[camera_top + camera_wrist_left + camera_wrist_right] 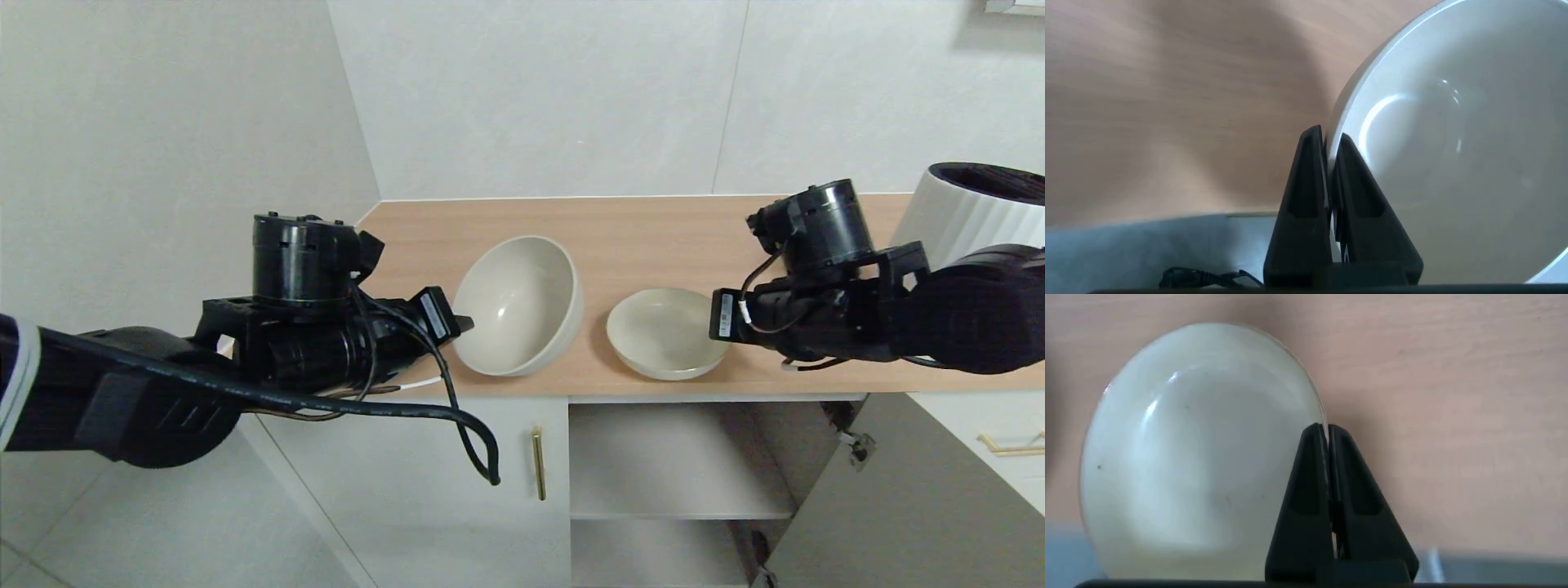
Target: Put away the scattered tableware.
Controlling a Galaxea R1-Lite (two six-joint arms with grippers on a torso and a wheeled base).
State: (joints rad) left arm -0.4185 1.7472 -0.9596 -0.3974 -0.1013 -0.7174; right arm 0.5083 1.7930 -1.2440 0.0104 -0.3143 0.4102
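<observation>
The left end effector (1328, 135) is pinched onto the rim of the tipped large bowl (522, 306), above and left of the open cabinet (669, 457). The right end effector (1328, 433) clamps the small bowl (665, 331) directly above it. Both bowls are outside the cabinet, so neither is stowed yet.

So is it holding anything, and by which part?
The left tool grips the large bowl by its rim; the right tool grips the small bowl by its rim.

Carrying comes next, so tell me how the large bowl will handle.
The large bowl looks glazed and rigid, so likely slippery and breakable. The left gripper pinches just one rim edge, and it hangs tilted above the counter, so it may swing or slip.
</observation>
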